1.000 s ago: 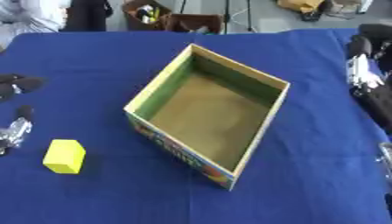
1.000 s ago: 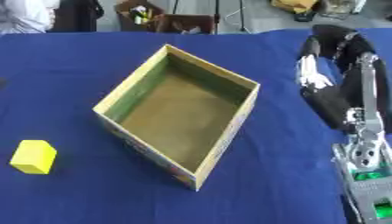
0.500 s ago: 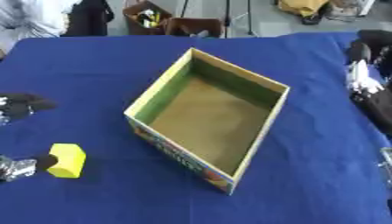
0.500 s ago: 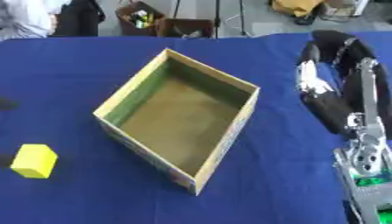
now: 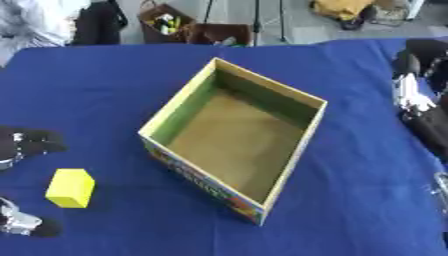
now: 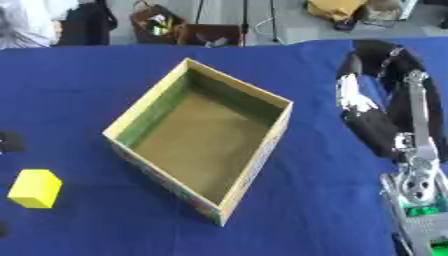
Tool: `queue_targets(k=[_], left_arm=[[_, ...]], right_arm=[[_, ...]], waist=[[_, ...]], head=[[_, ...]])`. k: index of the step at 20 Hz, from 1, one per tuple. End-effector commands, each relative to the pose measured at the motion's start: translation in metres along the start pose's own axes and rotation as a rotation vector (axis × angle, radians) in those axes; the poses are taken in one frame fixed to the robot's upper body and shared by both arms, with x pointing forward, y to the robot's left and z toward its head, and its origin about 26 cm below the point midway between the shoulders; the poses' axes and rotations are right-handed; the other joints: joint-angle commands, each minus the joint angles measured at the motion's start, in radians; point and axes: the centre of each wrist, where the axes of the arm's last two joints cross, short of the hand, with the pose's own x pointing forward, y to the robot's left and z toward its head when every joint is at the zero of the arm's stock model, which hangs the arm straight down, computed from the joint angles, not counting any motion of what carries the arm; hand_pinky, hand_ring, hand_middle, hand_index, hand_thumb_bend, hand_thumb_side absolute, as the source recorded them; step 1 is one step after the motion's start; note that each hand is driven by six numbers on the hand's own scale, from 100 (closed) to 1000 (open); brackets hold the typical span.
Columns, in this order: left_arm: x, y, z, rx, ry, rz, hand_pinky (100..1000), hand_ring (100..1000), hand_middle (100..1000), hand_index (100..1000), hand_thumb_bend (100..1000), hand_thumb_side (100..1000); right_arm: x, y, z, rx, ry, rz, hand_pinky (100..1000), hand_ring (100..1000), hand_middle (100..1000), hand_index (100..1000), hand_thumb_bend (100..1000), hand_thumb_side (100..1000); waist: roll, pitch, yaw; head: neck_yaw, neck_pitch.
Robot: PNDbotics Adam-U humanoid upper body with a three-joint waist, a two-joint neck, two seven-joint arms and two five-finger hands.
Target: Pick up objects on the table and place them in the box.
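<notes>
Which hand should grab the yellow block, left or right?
Left, most likely. The left hand straddles the yellow block, fingers showing above and below it. The right hand sits across the box, at the table's right side.

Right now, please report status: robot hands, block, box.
Left robot hand straddles yellow block, not gripping. Right robot hand idle at right edge. Box empty, nothing in the way.
</notes>
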Motion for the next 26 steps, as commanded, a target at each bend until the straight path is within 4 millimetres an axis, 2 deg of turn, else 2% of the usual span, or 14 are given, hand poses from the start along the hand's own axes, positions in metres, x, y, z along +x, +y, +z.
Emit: queue_targets(k=[1,3,12,20,26], left_arm=[[-0.008,0.005,0.001,-0.036,0.03,-0.062,807,880,912,1000,863,1000],[-0.01,0.003,-0.004,-0.048,0.028,-0.074,803,871,877,1000,856,1000],[-0.022,-0.002,-0.017,-0.023,0.024,-0.084,770,861,878,1000,807,1000],[-0.032,-0.012,-0.027,-0.068,0.033,-0.09,762,858,875,1000,787,990],[-0.035,-0.018,-0.035,-0.081,0.016,-0.073,729,835,842,994,774,975]], right_arm=[[0.005,-0.003,-0.003,0.011,-0.028,0.004,735,671,615,743,100,430],[0.005,-0.002,-0.003,0.013,-0.029,0.003,735,671,615,743,100,431],[0.006,-0.001,-0.003,0.018,-0.028,0.001,736,671,614,743,100,430],[0.006,0.0,-0.003,0.019,-0.029,0.002,737,671,614,744,100,430],[0.006,-0.001,-0.003,0.016,-0.029,0.004,738,672,614,744,100,430]], waist=[[0.002,-0.012,-0.003],[0.002,-0.01,-0.006],[0.002,-0.004,-0.014],[0.005,0.005,-0.021],[0.004,0.011,-0.027]], head=[[0.005,-0.011],[0.007,-0.011],[0.013,-0.018],[0.019,-0.023],[0.021,-0.027]])
